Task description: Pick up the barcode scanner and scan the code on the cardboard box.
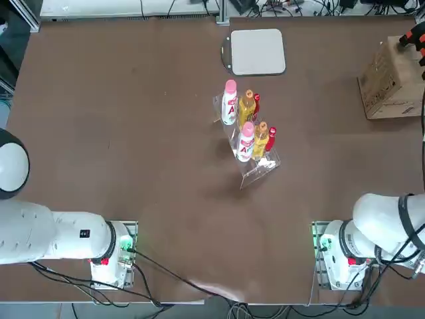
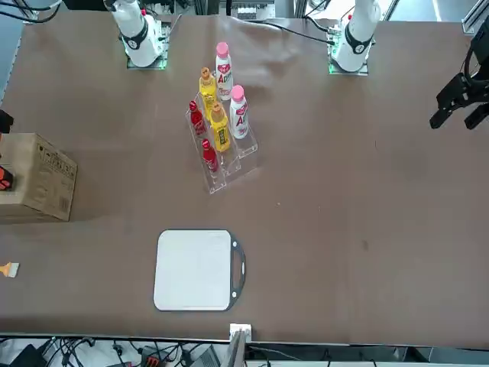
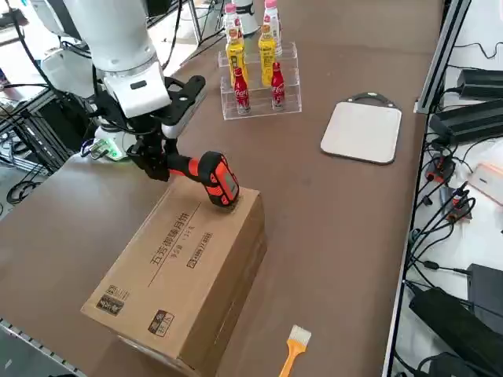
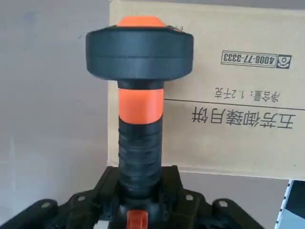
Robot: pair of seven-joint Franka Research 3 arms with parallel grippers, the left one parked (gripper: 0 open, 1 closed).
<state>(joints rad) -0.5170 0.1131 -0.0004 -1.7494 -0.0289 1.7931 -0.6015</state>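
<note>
The right gripper [image 3: 159, 166] clamps the barcode scanner [image 3: 211, 177] by its handle above the cardboard box [image 3: 181, 276]; box print reads "4008-77-3333" beside Chinese characters

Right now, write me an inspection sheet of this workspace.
Surface: brown table, bare over most of its area.
Job's things: barcode scanner held over the top of the cardboard box, its head pointing at the printed face.
Clutter: clear tiered rack of bottles mid-table; grey pad beyond it, towards the far edge; small brush beside the box.
Grippers: right tool shut on the scanner's handle, above the box's end.
Cables: leads run from both arm bases along the near edge.
Surroundings: power strips and wiring on the floor beside the table; no person seen.
</note>
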